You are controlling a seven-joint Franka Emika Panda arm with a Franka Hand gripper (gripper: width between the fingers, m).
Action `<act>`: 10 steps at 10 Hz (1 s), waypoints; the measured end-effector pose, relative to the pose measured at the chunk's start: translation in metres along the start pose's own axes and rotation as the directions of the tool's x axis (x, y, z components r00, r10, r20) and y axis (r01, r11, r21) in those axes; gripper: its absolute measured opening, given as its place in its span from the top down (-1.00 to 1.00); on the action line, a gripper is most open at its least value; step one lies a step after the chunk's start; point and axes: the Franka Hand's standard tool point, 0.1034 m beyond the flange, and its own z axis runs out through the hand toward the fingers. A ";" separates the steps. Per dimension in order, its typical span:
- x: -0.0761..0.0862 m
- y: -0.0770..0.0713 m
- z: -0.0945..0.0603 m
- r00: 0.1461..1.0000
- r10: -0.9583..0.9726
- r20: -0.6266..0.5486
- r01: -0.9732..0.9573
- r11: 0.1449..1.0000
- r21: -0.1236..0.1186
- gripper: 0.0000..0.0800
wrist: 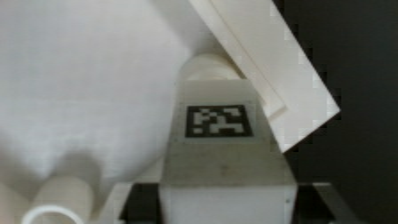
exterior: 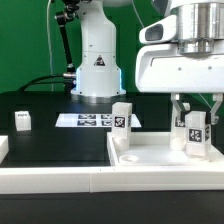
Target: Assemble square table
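The white square table top (exterior: 150, 157) lies at the exterior view's lower right, its raised rim showing in the wrist view (wrist: 267, 60). My gripper (exterior: 195, 122) is shut on a white tagged leg (exterior: 195, 133) and holds it upright at the top's right corner. In the wrist view the leg (wrist: 219, 125) fills the space between the dark fingers (wrist: 139, 200), its tag facing the camera. A second leg (exterior: 122, 117) stands upright at the top's far left corner. A third leg block (exterior: 22, 121) lies on the black table at the left.
The marker board (exterior: 88, 120) lies in front of the robot base (exterior: 97, 70). A long white rail (exterior: 50, 178) runs along the front edge, with another white piece (exterior: 3, 148) at the far left. A rounded white part (wrist: 54, 200) shows beside the held leg.
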 end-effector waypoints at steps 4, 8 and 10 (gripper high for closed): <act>0.000 0.002 0.000 0.938 0.346 0.004 -0.346 0.938 0.013 0.27; -0.003 0.003 0.000 0.794 0.608 0.014 -0.608 0.794 0.003 0.27; -0.005 0.003 0.000 0.703 0.711 0.020 -0.711 0.703 -0.002 0.27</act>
